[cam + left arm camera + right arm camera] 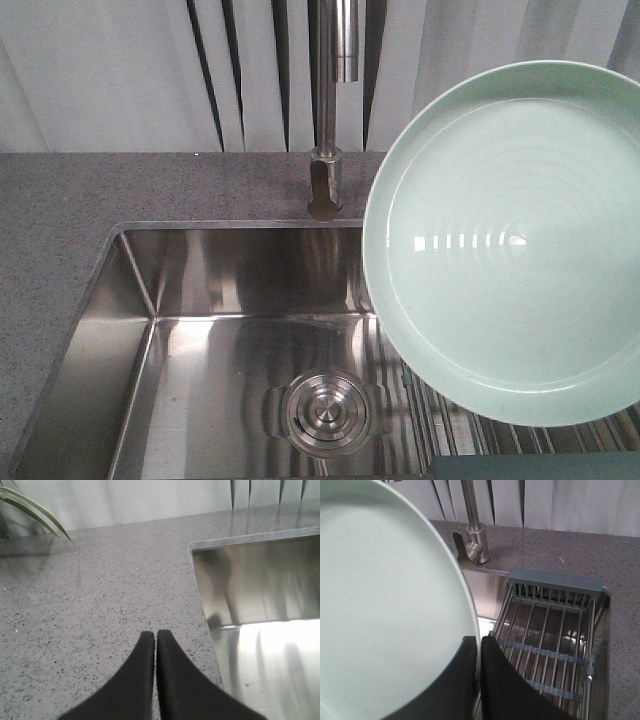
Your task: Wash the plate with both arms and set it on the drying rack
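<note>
Right wrist view: the right claw point(479, 645) is clamped on the right rim of the plate point(385, 605), with one black finger across the plate's face and the other behind its edge.
Plate: pale mint-green and glossy, held tilted in the air. It fills the space to the left of and above the right claw. In the front-facing view its ringed face is turned to the camera, over the right part of the sink point(200, 290).
Drying rack point(547, 645): just right of the right claw and beyond it, lower down, laid across the right end of the basin. It has steel rods, a grey-blue frame and a slotted end piece at the far side. The plate is not set in it.
Faucet point(472, 535): straight beyond the right claw, upright on the counter at the sink's back edge.
Left claw point(155, 634): the fingers are drawn together to a hairline slit and hold nothing, above the grey speckled countertop point(100, 590).
Sink corner: ahead of the left claw and to its right, near it.
Drain point(325, 412): round steel, in the basin floor, below and left of the held plate.
Leaves point(35, 512): green, far beyond the left claw and to its left.
</note>
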{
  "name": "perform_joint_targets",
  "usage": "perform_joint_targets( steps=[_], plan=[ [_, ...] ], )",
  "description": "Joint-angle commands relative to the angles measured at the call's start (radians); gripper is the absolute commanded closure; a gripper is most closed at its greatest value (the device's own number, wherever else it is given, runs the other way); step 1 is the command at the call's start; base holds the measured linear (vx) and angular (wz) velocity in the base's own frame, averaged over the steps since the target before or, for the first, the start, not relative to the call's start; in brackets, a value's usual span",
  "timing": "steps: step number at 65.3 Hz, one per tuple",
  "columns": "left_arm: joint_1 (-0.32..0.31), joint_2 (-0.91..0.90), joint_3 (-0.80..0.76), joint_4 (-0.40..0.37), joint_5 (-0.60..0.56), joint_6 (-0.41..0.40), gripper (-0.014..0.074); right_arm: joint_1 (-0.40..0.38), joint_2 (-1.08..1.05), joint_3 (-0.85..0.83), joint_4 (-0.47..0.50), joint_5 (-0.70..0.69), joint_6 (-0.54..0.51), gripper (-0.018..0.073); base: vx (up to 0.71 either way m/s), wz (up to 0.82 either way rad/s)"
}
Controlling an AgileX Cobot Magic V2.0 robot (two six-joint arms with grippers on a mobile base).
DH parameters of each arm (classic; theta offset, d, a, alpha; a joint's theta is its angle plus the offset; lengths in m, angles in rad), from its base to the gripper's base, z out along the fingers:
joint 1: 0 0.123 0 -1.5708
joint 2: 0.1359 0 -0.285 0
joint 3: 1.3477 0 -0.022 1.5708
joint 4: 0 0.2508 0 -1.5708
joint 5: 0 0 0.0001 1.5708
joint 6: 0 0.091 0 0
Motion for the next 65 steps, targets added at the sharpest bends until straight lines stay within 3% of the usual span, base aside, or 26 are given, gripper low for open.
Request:
perform_joint_targets(
  steps=[1,65],
  plan=[
    [-0.002,-0.014,0.019,0.002,-0.079,-0.005,0.0603,0.000,0.006,-0.024,0.039,-0.061,-0.002,0.0566,0.00,0.00],
    [-0.002,-0.014,0.019,0.003,-0.081,-0.004,0.0603,0.000,0.006,-0.024,0.039,-0.061,-0.002,0.0566,0.00,0.00]
  ],
)
